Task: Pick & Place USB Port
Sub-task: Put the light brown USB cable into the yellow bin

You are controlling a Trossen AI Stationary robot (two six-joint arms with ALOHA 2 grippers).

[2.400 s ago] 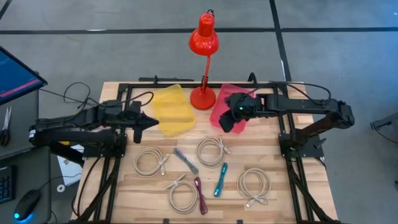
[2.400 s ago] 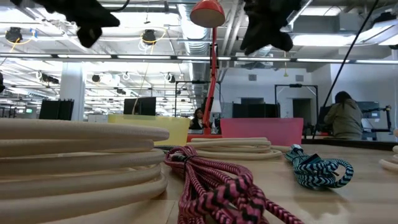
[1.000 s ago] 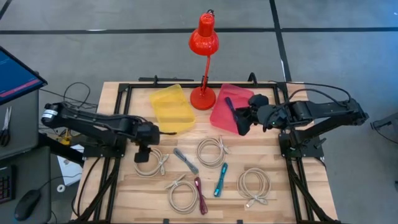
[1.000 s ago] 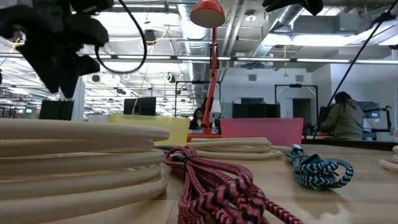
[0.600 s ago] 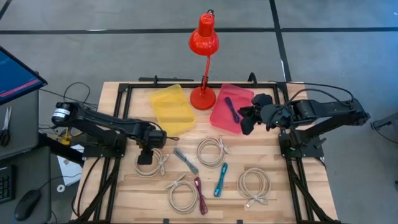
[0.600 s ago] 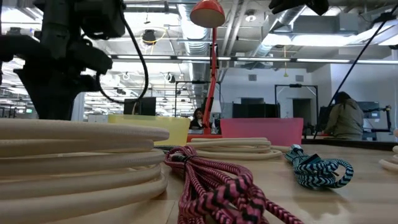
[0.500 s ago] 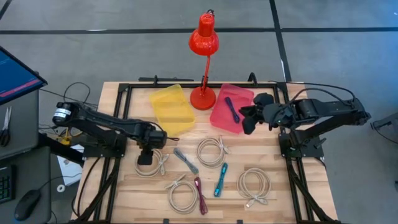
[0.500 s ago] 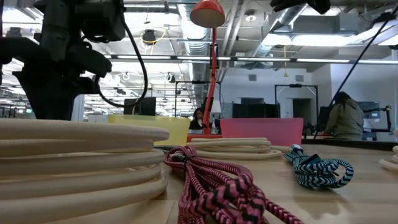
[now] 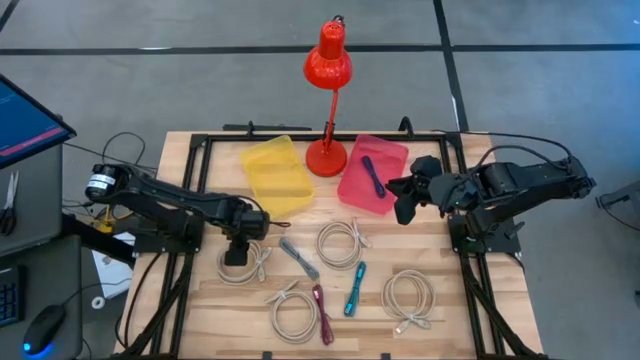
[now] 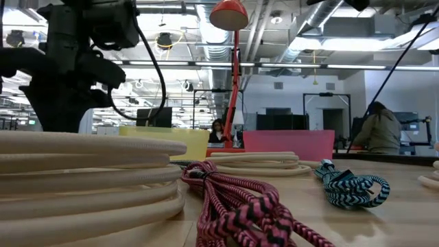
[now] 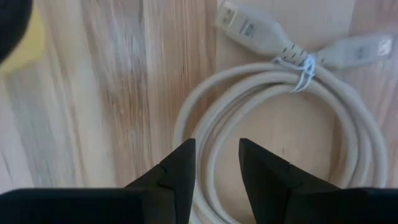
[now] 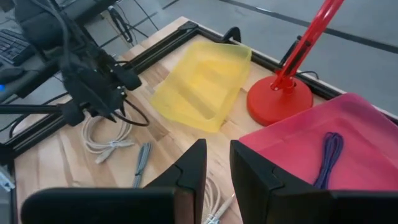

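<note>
A beige USB cable coil (image 9: pixel 248 266) (image 11: pixel 280 124) lies flat on the wooden table at the left. My left gripper (image 9: pixel 234 256) (image 11: pixel 216 171) stands right over it, pointing down, its fingers open with the coil's far-side strands (image 11: pixel 211 134) in the gap. My right gripper (image 9: pixel 402 207) (image 12: pixel 217 168) hovers off the near right corner of the pink tray (image 9: pixel 355 190), open by a narrow gap, with nothing between its fingers. A purple cable (image 9: pixel 372 176) (image 12: pixel 328 155) lies in the pink tray. My left gripper comes at the coil from above with one finger (image 11: pixel 181 167) on each side of its strands, lying across them. Whether the fingers touch the cable I cannot tell. The coil lies flat on the table.
A yellow tray (image 9: pixel 275 175) and a red desk lamp (image 9: pixel 326 155) stand at the far edge. More beige coils (image 9: pixel 343 243) (image 9: pixel 408 297) (image 9: pixel 293 315) and grey (image 9: pixel 298 258), pink-black (image 9: pixel 322 313) and teal (image 9: pixel 355 288) cables lie across the middle and near side.
My left gripper has gone down and a little toward the near edge, onto the beige coil. My right gripper has drawn back from the pink tray toward the table's right edge; the purple cable stays in the tray.
</note>
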